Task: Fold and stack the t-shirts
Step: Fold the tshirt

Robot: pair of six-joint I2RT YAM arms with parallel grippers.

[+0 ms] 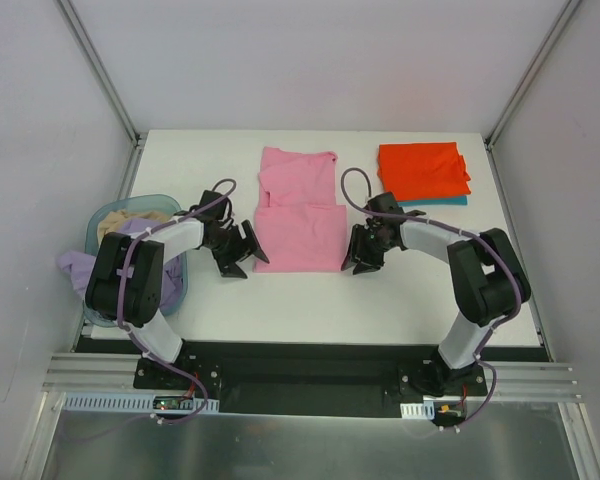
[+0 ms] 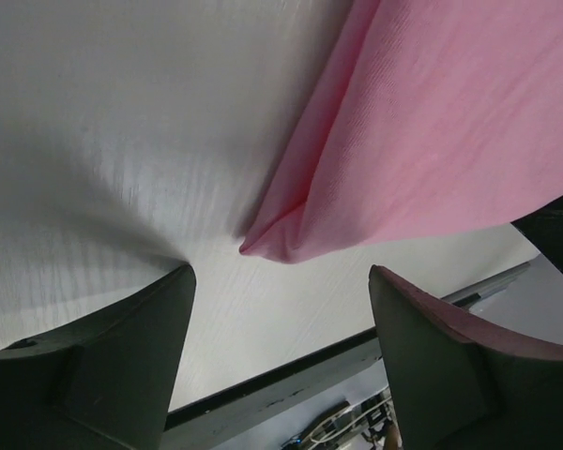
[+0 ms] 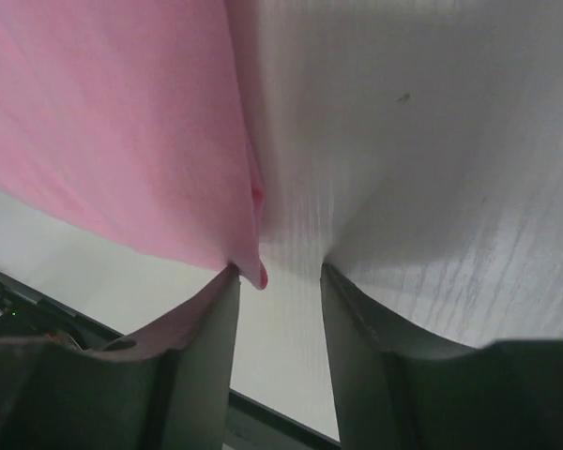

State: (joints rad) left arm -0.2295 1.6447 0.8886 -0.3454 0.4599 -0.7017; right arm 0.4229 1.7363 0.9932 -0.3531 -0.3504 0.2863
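Note:
A bright pink t-shirt (image 1: 298, 212) lies flat at the table's centre, its near half doubled over. My left gripper (image 1: 242, 256) is at its near left corner, low on the table. In the left wrist view that gripper (image 2: 281, 279) is open, with the pink corner (image 2: 267, 246) just ahead of the gap and nothing between the fingers. My right gripper (image 1: 363, 256) is at the near right corner. Its jaws (image 3: 280, 274) stand narrow but apart, and the pink corner (image 3: 259, 272) touches the left fingertip (image 3: 227, 281). An orange-red t-shirt (image 1: 423, 170) lies folded on a teal t-shirt (image 1: 438, 201) at the back right. A pale lavender t-shirt (image 1: 80, 268) hangs over the basket.
A round light-blue basket (image 1: 167, 205) with beige cloth (image 1: 130, 212) inside stands at the left table edge, close behind my left arm. The table's near edge (image 1: 310, 338) runs well in front of both grippers. Metal frame posts (image 1: 100, 70) rise at the back corners.

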